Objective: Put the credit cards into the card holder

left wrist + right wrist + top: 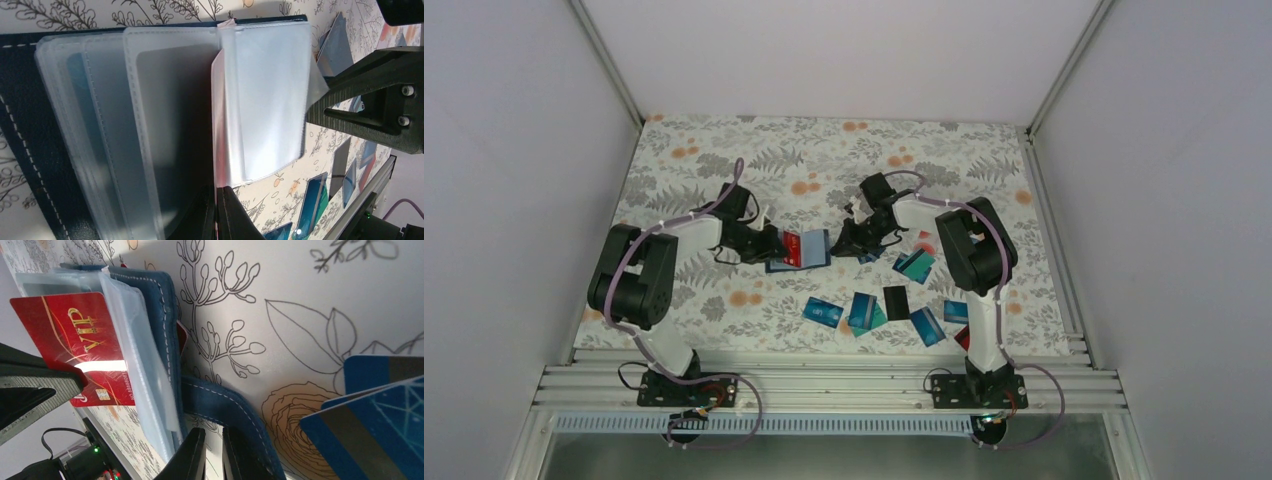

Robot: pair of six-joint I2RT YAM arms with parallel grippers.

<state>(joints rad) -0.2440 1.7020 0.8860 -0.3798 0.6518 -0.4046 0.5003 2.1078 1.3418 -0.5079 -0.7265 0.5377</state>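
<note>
open navy stitched fabric card holder [816, 250] lies mid-table on floral tablecloth [824, 150]. left gripper [216, 194] grasps red plastic card [75, 340] lettered "vip" in gold. right gripper [214, 441] is at holder's navy fabric cover

The card holder [816, 248] lies open on the counter [724, 150] between the two arms, left fingers [235, 220] at its left side, right fingers [192, 460] at its right. One card [75, 340] stands among its sleeves, in the left fingers. Loose credit cards [822, 312] lie scattered nearer the bases, right of centre, some overlapping
</note>
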